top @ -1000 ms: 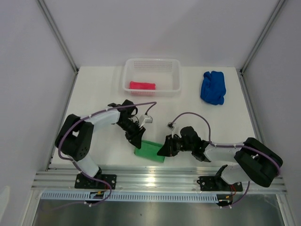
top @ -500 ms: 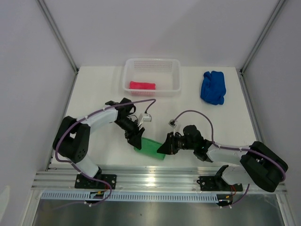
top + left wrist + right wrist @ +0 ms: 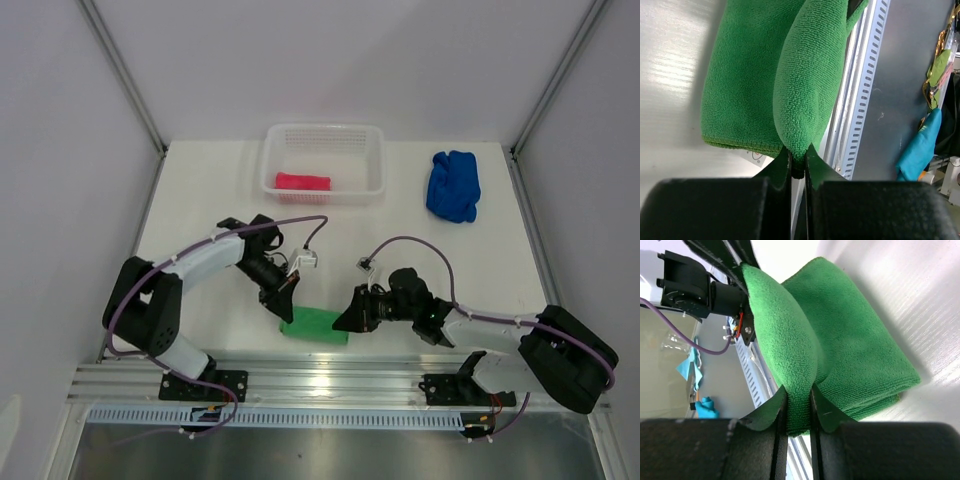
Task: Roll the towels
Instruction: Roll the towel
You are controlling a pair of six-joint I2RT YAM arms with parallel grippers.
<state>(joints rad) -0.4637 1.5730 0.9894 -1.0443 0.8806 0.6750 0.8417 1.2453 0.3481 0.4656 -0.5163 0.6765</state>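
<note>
You look down on a smooth white table (image 3: pixel 200 210), with both arms reaching inward toward its near edge. The green towel (image 3: pixel 318 326) lies there, just beside the ribbed aluminium rail (image 3: pixel 340 382) and between the two grippers. It is a soft cloth with a fine nubby pile, folded into a thick rectangular pad. Its top layer is lifted into a rounded, puffy ridge that runs the length of the pad.

Your left gripper (image 3: pixel 798 161) has its flat black jaws drawn almost together, nipping the left end of that ridge. Only a thin wedge of green cloth shows between them. Your right gripper (image 3: pixel 799 407) does the same at the opposite end, its jaws narrow and clamped on the fold. The rest of the towel spreads flat on the table beneath it.

At the far side of the table stands a white plastic mesh basket (image 3: pixel 272 170), rectangular, with latticed walls. Inside it lies the pink towel (image 3: pixel 303 182), a compact roll lying lengthwise.

The blue towel (image 3: pixel 453 186) sits at the far right of the table, well apart from the basket. It is a loose, crumpled heap with deep folds.
</note>
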